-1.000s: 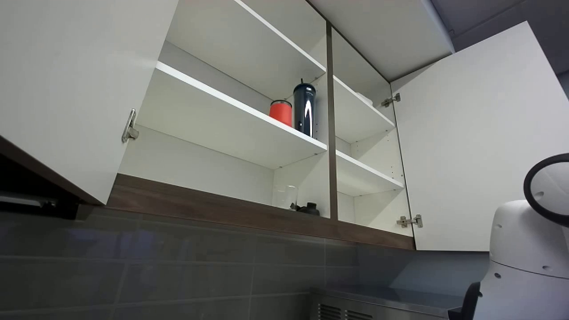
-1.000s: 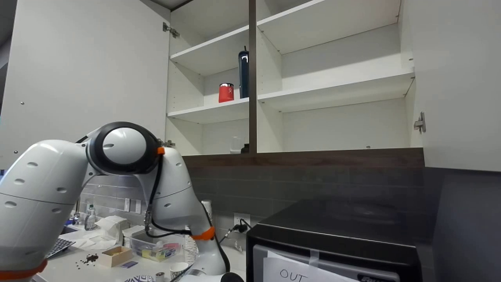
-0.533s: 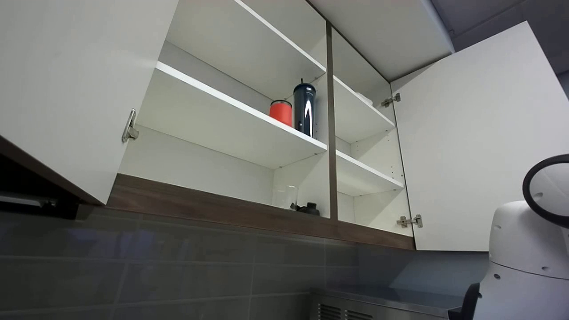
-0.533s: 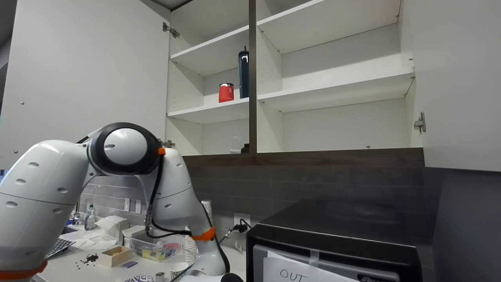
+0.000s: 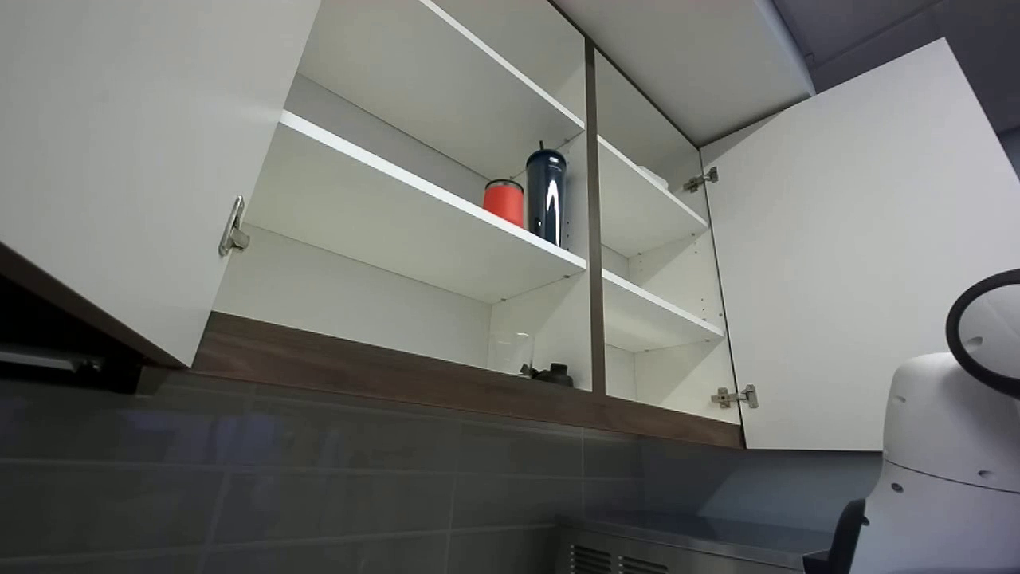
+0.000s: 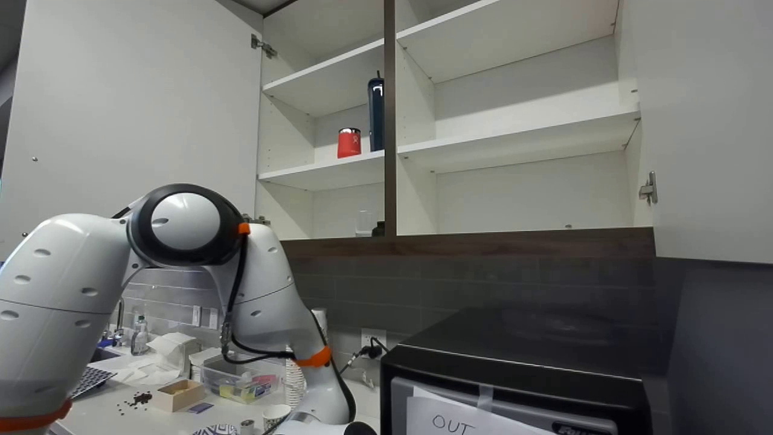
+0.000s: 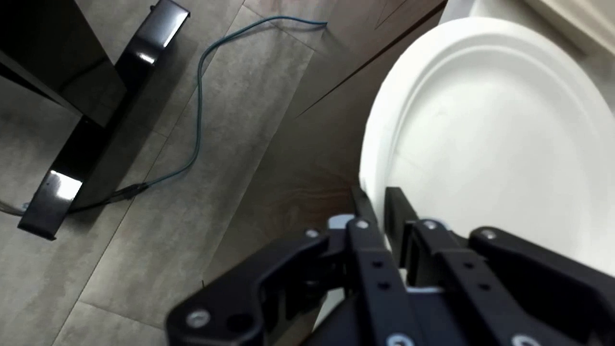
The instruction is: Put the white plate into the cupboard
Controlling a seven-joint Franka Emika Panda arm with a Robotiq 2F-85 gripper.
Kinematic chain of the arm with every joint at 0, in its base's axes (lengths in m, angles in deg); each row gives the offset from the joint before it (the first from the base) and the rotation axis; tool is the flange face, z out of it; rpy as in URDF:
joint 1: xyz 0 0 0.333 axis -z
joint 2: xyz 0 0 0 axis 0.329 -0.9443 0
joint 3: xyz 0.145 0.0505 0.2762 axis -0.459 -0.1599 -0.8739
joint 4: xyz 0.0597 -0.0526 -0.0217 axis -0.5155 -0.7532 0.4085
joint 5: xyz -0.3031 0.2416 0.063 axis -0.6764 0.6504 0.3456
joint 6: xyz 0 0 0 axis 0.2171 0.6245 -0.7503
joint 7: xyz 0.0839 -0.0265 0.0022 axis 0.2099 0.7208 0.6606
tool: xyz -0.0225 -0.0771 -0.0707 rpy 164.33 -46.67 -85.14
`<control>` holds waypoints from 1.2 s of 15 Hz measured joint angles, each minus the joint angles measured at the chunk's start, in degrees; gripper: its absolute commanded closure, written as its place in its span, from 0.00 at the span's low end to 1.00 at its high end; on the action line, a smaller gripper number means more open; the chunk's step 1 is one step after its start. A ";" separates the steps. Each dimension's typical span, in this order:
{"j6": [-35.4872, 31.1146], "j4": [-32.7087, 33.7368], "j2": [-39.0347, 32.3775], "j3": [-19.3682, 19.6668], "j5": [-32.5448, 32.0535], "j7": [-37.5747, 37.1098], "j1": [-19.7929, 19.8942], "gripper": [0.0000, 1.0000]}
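Note:
The white plate (image 7: 495,139) fills the right side of the wrist view, seen on its hollow face. My gripper (image 7: 376,192) is shut on the plate's near rim, which runs between the two dark fingers (image 7: 401,206). Neither the plate nor the gripper shows in the exterior views, where only the upper arm (image 6: 266,308) is visible. Mounted on the wall in both exterior views is the white cupboard (image 5: 430,259), its doors swung out and its shelves exposed on both sides of the centre divider (image 6: 390,121).
A red cup (image 5: 504,203) and a dark bottle (image 5: 546,195) share a middle shelf. Below them are a clear glass (image 5: 510,353) and a small black object (image 5: 555,375). A black appliance (image 6: 513,362) stands under the cupboard. Behind the arm, a clear bin (image 6: 238,377) sits on the counter.
In both exterior views the arm's elbow has risen slightly and shifted a little away from the cupboard. The cupboard and its contents look the same.

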 measured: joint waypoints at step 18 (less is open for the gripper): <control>21.40 1.61 5.24 4.09 3.23 9.31 5.13 0.99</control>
